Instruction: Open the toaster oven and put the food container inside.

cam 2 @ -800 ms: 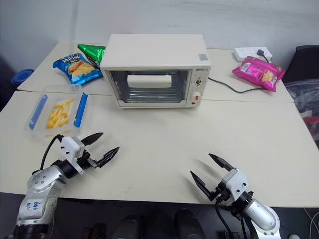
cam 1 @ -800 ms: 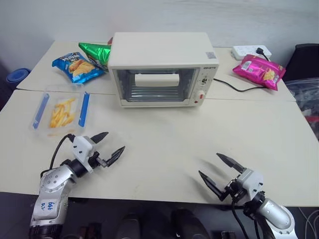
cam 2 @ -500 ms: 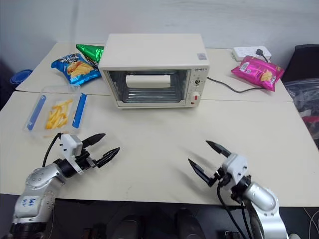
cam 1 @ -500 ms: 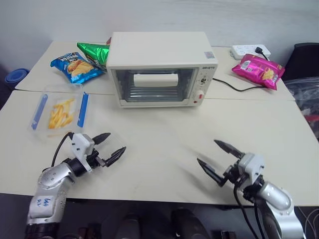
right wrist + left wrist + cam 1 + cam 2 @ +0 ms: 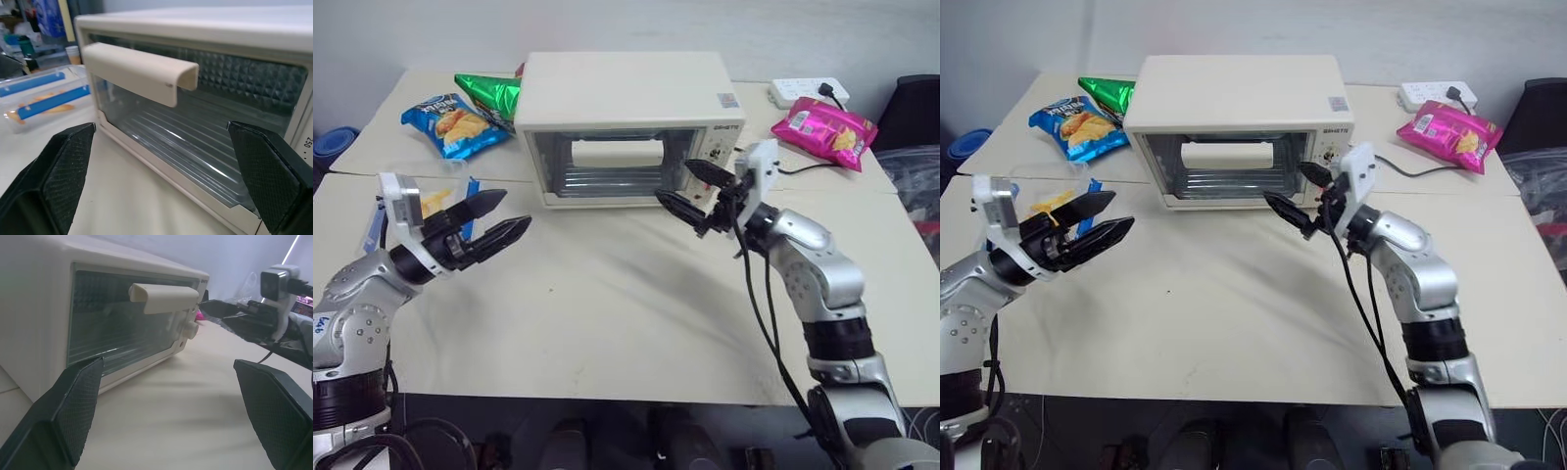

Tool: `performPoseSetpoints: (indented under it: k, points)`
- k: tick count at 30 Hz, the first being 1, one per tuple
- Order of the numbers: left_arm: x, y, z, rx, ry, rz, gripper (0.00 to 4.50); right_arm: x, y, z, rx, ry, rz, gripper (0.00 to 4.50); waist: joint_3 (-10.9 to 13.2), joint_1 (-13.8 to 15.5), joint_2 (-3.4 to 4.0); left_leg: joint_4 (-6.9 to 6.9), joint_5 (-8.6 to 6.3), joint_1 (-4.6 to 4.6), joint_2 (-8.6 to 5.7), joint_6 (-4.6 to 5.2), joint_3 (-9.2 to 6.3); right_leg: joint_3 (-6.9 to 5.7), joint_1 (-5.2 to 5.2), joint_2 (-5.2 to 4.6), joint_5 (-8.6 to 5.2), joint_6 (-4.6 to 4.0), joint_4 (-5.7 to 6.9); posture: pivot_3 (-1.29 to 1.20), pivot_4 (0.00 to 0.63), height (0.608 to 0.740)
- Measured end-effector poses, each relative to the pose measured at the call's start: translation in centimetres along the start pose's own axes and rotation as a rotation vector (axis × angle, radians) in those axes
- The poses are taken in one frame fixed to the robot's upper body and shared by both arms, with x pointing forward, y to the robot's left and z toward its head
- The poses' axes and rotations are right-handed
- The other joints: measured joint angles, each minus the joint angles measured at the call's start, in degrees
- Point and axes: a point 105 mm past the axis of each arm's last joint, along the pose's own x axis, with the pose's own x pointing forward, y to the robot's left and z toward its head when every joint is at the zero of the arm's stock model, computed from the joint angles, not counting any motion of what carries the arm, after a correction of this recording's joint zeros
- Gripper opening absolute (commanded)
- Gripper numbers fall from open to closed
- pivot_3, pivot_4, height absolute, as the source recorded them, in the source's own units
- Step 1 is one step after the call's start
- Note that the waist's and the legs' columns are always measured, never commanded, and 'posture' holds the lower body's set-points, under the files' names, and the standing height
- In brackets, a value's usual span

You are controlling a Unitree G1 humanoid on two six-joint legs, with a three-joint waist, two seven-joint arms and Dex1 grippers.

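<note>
The cream-white toaster oven [image 5: 626, 98] stands at the back middle of the table, its glass door shut and its handle [image 5: 142, 71] across the top of the door. My right gripper [image 5: 677, 183] is open and hangs just in front of the door's right lower part, apart from the handle. The food container [image 5: 1058, 201], clear with blue clips and yellow fries, lies left of the oven, partly hidden behind my left gripper [image 5: 514, 209]. That gripper is open and empty, raised above the table and pointing toward the oven. The left wrist view shows the right gripper [image 5: 230, 316] beside the door.
A blue chip bag [image 5: 445, 122] and a green bag [image 5: 494, 93] lie behind the container at the oven's left. A pink snack bag [image 5: 824, 129] and a white power strip [image 5: 808, 95] sit at the back right, with the oven's black cable [image 5: 793, 168] running across there.
Both arms have risen from the near table edge. The right gripper has travelled forward up to the oven door. The left gripper has lifted in front of the container. Both stay open.
</note>
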Motion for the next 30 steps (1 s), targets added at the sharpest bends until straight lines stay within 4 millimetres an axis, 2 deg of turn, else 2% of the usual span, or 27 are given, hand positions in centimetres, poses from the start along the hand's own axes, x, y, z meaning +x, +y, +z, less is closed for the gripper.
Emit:
performPoseSetpoints:
  k: [2,5,9,12,15,19,23,25,28,30]
  points:
    - [-0.1,0.0,-0.4,-0.015,-0.001,0.006,4.50,1.3,0.8,-0.2,0.013,-0.004,0.026,4.49,0.00,-0.35,0.00,0.03,-0.01,0.03,-0.04,0.02,0.19,-0.79,-0.08,-0.38,0.03,-0.05,0.06,0.00,0.150,0.740]
    - [-0.1,-0.2,-1.1,-0.033,-0.002,0.014,4.50,2.6,2.5,-0.1,0.000,-0.019,0.092,4.49,0.00,-1.09,0.00,0.16,0.00,0.03,-0.04,0.04,0.22,-0.83,-0.06,-0.40,0.07,-0.11,0.07,0.00,0.150,0.740]
    - [-0.3,0.0,-1.3,-0.037,0.002,0.040,4.50,2.4,2.9,0.1,-0.027,-0.024,0.117,4.49,0.00,-1.04,0.00,0.19,0.08,0.12,-0.04,0.03,0.21,-0.83,-0.04,-0.40,0.14,-0.21,0.11,0.00,0.150,0.740]
    - [-0.4,0.1,-1.4,-0.040,0.001,0.052,4.50,1.5,3.7,0.2,-0.059,-0.039,0.154,4.49,0.00,-1.04,0.00,0.11,0.12,0.17,-0.03,0.01,0.20,-0.82,-0.04,-0.36,0.15,-0.23,0.15,0.00,0.150,0.740]
    - [-0.4,0.9,-1.3,-0.039,-0.013,0.084,3.93,-0.2,4.6,-1.1,-0.092,-0.001,0.200,4.50,0.00,-0.91,0.00,0.08,0.12,0.18,-0.03,0.01,0.21,-0.83,-0.04,-0.36,0.15,-0.23,0.12,0.00,0.150,0.740]
    - [0.7,3.0,1.1,-0.035,-0.108,0.115,2.76,-2.0,5.5,-3.7,-0.098,0.080,0.222,4.50,0.00,-0.56,-0.01,0.18,0.14,0.17,-0.07,0.03,0.21,-0.84,-0.03,-0.36,0.17,-0.22,0.18,0.00,0.150,0.740]
    - [2.5,4.6,3.4,0.022,-0.161,0.125,1.54,-2.1,5.8,-3.9,-0.125,0.089,0.233,4.50,0.00,-0.66,-0.01,0.16,0.18,0.25,-0.10,0.03,0.27,-0.92,-0.02,-0.34,0.19,-0.21,0.21,0.00,0.150,0.740]
    - [3.7,5.4,3.2,0.042,-0.137,0.136,0.94,-2.0,5.8,-3.8,-0.136,0.084,0.233,4.50,0.00,-0.56,-0.01,0.16,0.18,0.25,-0.11,0.03,0.27,-0.94,-0.03,-0.34,0.19,-0.21,0.21,0.00,0.150,0.740]
    - [5.8,5.6,1.2,0.072,-0.032,0.100,0.03,-1.8,6.2,-3.8,-0.150,0.080,0.248,4.50,-0.01,-0.64,-0.01,0.16,0.18,0.24,-0.12,0.03,0.32,-0.97,-0.04,-0.34,0.20,-0.21,0.21,0.00,0.150,0.740]
    - [6.9,4.7,-0.4,0.068,0.025,0.031,0.01,-1.8,6.5,-4.0,-0.154,0.081,0.259,4.50,-0.01,-0.82,-0.01,0.14,0.18,0.23,-0.12,0.03,0.36,-0.96,-0.06,-0.35,0.20,-0.20,0.31,0.00,0.150,0.740]
